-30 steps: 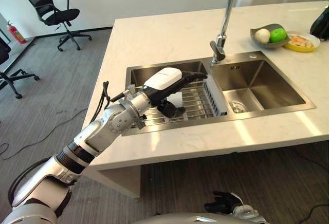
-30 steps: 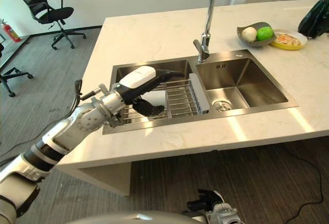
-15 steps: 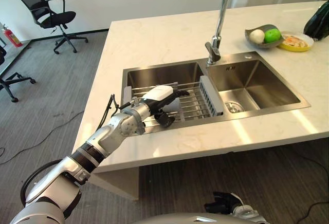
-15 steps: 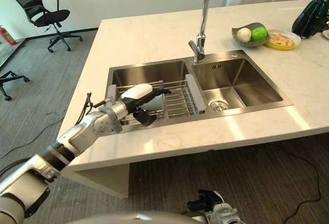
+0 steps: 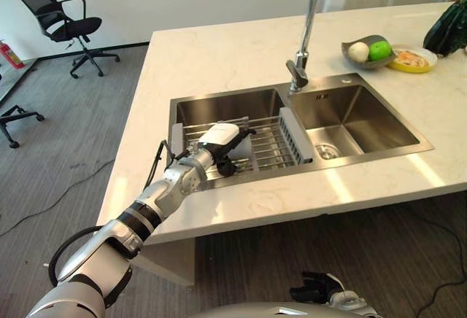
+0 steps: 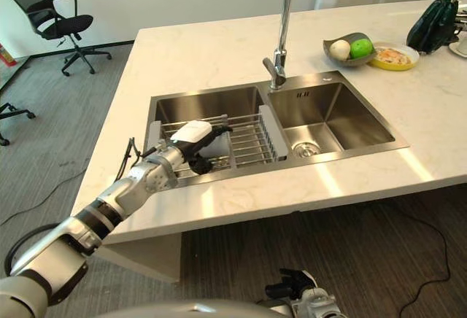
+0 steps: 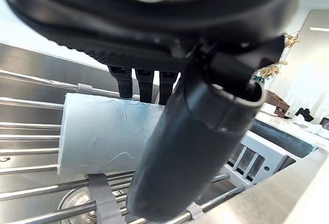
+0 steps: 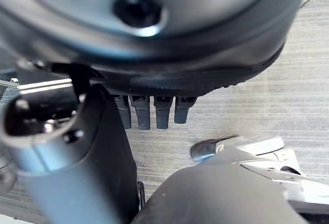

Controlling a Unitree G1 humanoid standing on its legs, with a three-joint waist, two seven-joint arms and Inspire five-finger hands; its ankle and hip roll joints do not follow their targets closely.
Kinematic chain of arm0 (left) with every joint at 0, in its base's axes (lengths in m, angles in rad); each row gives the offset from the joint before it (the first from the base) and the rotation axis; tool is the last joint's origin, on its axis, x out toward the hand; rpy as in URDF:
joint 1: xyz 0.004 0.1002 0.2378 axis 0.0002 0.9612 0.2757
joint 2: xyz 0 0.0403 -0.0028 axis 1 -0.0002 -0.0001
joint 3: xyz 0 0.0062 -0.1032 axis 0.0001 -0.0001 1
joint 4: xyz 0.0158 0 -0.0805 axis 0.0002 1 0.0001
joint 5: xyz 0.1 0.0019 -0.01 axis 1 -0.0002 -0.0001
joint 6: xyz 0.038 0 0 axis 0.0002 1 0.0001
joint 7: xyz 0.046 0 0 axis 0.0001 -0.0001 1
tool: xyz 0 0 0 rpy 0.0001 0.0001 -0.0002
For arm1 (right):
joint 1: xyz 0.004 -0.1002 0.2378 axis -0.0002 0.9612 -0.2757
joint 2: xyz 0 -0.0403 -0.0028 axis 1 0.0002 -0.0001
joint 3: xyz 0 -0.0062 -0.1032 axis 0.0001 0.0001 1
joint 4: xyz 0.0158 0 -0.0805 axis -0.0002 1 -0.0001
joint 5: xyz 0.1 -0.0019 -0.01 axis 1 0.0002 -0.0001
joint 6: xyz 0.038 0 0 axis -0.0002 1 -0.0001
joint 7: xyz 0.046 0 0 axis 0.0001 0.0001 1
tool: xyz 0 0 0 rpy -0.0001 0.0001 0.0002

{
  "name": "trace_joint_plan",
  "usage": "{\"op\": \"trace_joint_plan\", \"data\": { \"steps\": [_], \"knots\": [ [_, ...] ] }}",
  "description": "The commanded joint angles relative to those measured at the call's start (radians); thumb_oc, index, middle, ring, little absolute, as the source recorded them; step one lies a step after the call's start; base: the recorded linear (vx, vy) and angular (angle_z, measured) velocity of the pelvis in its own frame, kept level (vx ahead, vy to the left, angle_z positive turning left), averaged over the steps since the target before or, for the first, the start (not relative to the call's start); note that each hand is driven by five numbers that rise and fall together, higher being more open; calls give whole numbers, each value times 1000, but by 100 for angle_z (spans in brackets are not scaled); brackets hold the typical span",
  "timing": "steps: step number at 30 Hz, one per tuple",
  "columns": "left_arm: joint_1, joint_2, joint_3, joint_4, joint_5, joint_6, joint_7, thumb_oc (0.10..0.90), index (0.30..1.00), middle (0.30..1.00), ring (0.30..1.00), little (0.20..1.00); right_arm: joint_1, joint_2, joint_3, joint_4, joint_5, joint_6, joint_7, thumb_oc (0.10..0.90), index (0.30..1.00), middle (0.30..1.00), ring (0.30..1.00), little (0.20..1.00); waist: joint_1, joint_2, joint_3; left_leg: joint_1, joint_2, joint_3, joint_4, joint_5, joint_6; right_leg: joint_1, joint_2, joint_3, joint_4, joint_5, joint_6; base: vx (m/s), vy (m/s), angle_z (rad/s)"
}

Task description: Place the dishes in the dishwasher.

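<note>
Early stage: cup (image 7: 103, 139) not yet lifted, nothing loaded, no dishwasher seen. Cup lies on its side on rack (image 5: 266, 146) over the left basin of sink (image 5: 365, 92), long axis approx 9-3 along the bars. L hand (image 5: 219, 143) cups it, fingers behind, thumb in front. R hand (image 8: 154, 112) hangs over floor, fingers straight.

A white cup (image 7: 110, 139) lies on its side on the wire rack (image 5: 270, 146) set over the left basin of the sink (image 5: 365, 125); its surface is plain, matte and pale; it rests along the rack's bars toward the rack's left end; the left hand (image 5: 219, 146) is upon it, thumb on one side and fingers (image 7: 139, 82) on the other, still open round the cup's body.
</note>
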Motion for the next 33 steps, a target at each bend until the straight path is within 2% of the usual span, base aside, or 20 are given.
{"op": "trace_joint_plan", "data": {
  "steps": [1, 3, 4, 9, 11, 15, 17, 18, 19, 21, 24, 29, 31, 33],
  "knots": [
    [-261, -23, -19, 109, 42, -11, 49, 800, 900, 900, 900, 900, 42, -51, 50, 76, 21, 5, 16, 800, 900, 900, 900, 900, 15, -9, -12, 66, 73, -37, 11, -76, -76, -12, -11, -24, 12, -15, 43, -27, -51, 1],
    [-259, -25, -19, 109, 42, -12, 49, 800, 900, 900, 900, 900, 45, -53, 50, 75, 21, 6, 16, 800, 900, 900, 900, 900, 14, -8, -13, 71, 71, -39, 11, -87, -74, -6, -14, -27, 12, -25, 44, 11, 5, 8],
    [-271, -15, -11, 150, 61, -6, 48, 800, 900, 900, 900, 900, 104, -81, 24, 58, -2, -6, 20, 800, 900, 900, 900, 900, -17, -7, -1, 72, 73, -26, 11, -85, -76, -16, -9, -13, 15, -19, 47, -11, 4, 6],
    [-280, -5, -12, 223, 87, 21, 34, 800, 900, 900, 900, 900, 107, -85, 3, 66, -30, 5, 33, 800, 900, 900, 900, 900, -26, 5, 13, 70, 76, -13, 11, -83, -77, -31, -5, -1, 20, -16, 48, -41, -6, -19],
    [-276, -13, -18, 295, 90, 37, 30, 800, 900, 900, 900, 900, 96, -88, -2, 82, -33, 14, 38, 800, 900, 900, 900, 900, -33, 13, 12, 69, 75, -8, 11, -83, -77, -33, -5, 4, 20, -16, 48, 0, -3, -2],
    [-282, -83, -21, 560, 61, 77, 11, 800, 900, 900, 900, 900, 61, -113, -5, 111, -51, 32, 44, 800, 900, 900, 900, 900, -52, 30, 8, 69, 75, 3, 11, -81, -76, -38, -5, 9, 21, -11, 49, -11, -4, -2],
    [-282, -92, -16, 604, 54, 82, 10, 800, 900, 900, 900, 900, 56, -119, -5, 113, -51, 32, 44, 800, 900, 900, 900, 900, -55, 33, 9, 69, 75, 5, 11, -80, -77, -39, -5, 9, 22, -11, 49, -8, 0, -3],
    [-281, -108, 1, 703, 35, 96, 10, 748, 822, 822, 822, 822, 50, -128, -12, 119, -47, 35, 46, 800, 900, 900, 900, 900, -59, 39, 6, 69, 74, 9, 11, -80, -77, -41, -4, 11, 22, -9, 49, -11, -1, -5],
    [-281, -108, 1, 703, 35, 96, 10, 748, 822, 822, 822, 822, 50, -128, -12, 119, -47, 35, 46, 800, 900, 900, 900, 900, -59, 39, 6, 69, 74, 9, 11, -80, -77, -41, -4, 11, 22, -9, 49, -10, -1, -10],
    [-290, -112, 2, 756, 24, 96, 8, 400, 300, 300, 300, 300, 46, -131, -11, 125, -46, 38, 48, 800, 900, 900, 900, 900, -62, 43, 5, 70, 74, 9, 11, -80, -77, -39, -4, 14, 20, -8, 48, -4, -1, -18],
    [-294, -83, 18, 820, 5, 95, 12, 400, 300, 300, 300, 300, 50, -139, -9, 142, -53, 41, 52, 800, 900, 900, 900, 900, -64, 47, 0, 70, 74, 4, 11, -80, -77, -36, -5, 17, 18, -6, 49, -3, 0, -6],
    [-298, -44, 15, 800, -1, 84, 27, 400, 300, 300, 300, 300, 51, -145, -11, 148, -56, 43, 53, 800, 900, 900, 900, 900, -63, 46, -2, 69, 71, -1, 11, -80, -76, -35, -7, 12, 17, -6, 51, 0, 0, 0],
    [-292, 11, 31, 696, -46, 48, 76, 400, 300, 300, 300, 300, 62, -151, -28, 147, -48, 38, 46, 800, 900, 900, 900, 900, -53, 40, -1, 60, 65, -15, 11, -78, -75, -34, -13, -2, 17, -7, 54, -28, 18, 6],
    [-245, 19, 75, 508, -83, 24, 132, 400, 300, 300, 300, 300, 70, -143, -42, 144, -42, 34, 36, 800, 900, 900, 900, 900, -40, 30, 1, 53, 61, -25, 11, -76, -74, -34, -17, -17, 17, -9, 52, -24, 12, 19]
  ]
}}
